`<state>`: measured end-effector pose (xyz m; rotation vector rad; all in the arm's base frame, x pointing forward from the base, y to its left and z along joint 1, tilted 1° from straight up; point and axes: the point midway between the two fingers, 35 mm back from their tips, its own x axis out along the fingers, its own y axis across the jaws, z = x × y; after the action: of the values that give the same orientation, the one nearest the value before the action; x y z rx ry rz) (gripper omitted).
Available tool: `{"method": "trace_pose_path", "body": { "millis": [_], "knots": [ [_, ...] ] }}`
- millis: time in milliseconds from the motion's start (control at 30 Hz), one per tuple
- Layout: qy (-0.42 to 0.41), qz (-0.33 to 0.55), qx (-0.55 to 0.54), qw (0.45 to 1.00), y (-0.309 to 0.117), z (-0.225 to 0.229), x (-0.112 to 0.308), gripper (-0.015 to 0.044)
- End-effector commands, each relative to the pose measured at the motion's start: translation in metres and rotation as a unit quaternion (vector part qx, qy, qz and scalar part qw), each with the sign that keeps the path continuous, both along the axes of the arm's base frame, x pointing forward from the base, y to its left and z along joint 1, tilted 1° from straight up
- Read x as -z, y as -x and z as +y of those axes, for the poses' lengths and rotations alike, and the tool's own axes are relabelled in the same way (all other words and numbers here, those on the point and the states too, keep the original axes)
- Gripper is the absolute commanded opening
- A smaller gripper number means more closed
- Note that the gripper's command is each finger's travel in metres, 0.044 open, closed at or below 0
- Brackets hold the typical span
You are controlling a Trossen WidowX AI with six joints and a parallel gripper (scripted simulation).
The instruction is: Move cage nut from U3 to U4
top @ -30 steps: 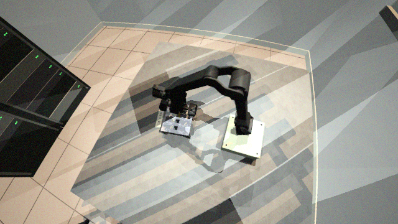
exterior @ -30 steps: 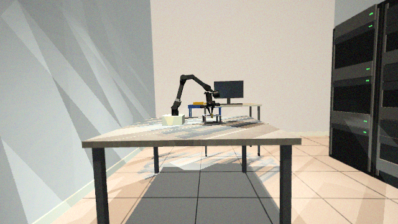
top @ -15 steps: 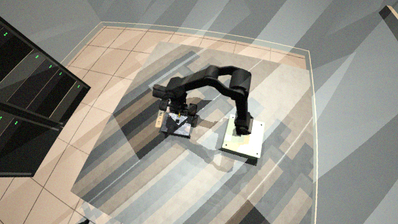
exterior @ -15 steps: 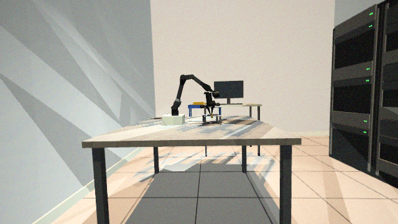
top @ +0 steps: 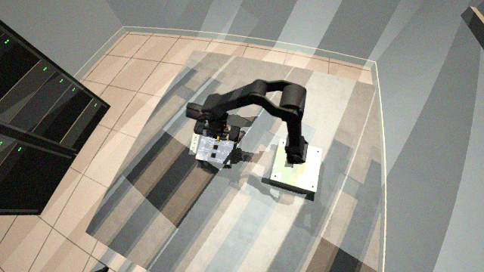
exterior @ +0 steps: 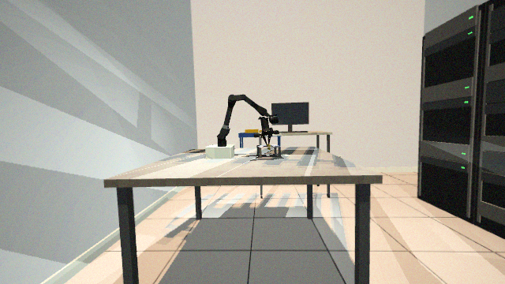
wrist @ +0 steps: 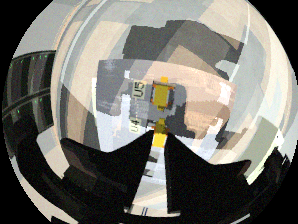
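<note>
Claw [top: 218,137] [exterior: 268,145] [wrist: 158,135]: pinching the nut [wrist: 160,134]
U4 label [wrist: 134,125]: beside the claw tips
Other nut [wrist: 162,96]: beyond the claw, by U5

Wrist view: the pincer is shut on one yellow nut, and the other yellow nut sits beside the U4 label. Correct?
Wrong label: in the wrist view the other yellow nut sits beside U5. The pincer is shut on one yellow nut, as you say.

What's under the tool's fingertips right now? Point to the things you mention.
A yellow cage nut [wrist: 159,140] is between the tool's [top: 218,137] [exterior: 268,147] [wrist: 160,136] fingertips, beside the U4 label [wrist: 134,125]. Whether its wings are open below the rail plate is hidden.
</note>
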<state>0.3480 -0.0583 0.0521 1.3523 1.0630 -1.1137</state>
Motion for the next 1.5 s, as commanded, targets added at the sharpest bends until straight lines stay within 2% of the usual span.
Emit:
{"method": "trace_pose_path", "body": {
  "millis": [0, 1467],
  "knots": [
    [0.001, 0.0, 0.002, 1.0, -0.0002, -0.0006, -0.0001, 0.0036],
    [-0.002, 0.034, 0.002, 0.999, -0.0039, -0.0009, -0.0005, 0.0036]
  ]
}}
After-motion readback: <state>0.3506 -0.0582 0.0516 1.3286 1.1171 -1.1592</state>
